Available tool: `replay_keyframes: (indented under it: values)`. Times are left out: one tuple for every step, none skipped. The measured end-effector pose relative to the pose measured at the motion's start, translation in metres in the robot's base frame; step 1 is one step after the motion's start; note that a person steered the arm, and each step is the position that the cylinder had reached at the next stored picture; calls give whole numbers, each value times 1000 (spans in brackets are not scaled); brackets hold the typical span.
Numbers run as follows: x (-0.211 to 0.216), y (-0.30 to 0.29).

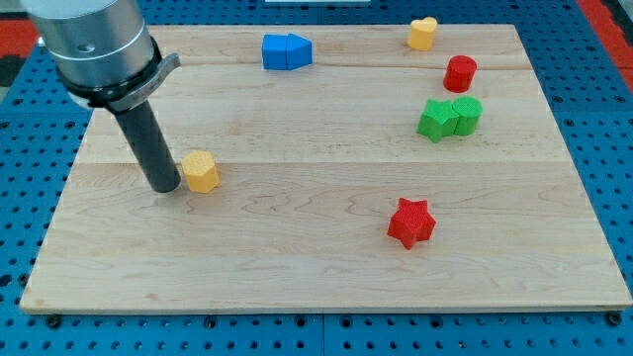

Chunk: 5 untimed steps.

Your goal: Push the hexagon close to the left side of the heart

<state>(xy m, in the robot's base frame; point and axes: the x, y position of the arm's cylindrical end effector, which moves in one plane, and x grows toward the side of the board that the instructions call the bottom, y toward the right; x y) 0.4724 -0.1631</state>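
- The wooden board fills most of the view, a pale plank surface lying on a blue perforated base that shows along every edge.
- The arm's grey metal housing sits at the view's top left, and the dark rod drops from it toward the board's left part.
- My tip rests on the board just to the view's left of the yellow hexagon, very close to it; whether the two touch cannot be told. There is no hand to open or close here, only the bare rod end, and it has hold of nothing.
- The blue block lies near the board's top edge, left of centre; it looks like two pieces set side by side.
- Two green blocks sit touching each other at the view's right; their shapes are hard to make out.
- The red star lies toward the view's bottom right, apart from the rest.
- The red cylinder stands just above the green pair.
- The yellow hexagon lies on the board's left part, well apart from the heart.
- The yellow heart sits at the board's top edge, right of centre.
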Motion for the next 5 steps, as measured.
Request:
replay_keyframes:
  values:
    - [-16,24]
    - [-16,29]
    - [-16,29]
    - [-16,29]
    - [-13,29]
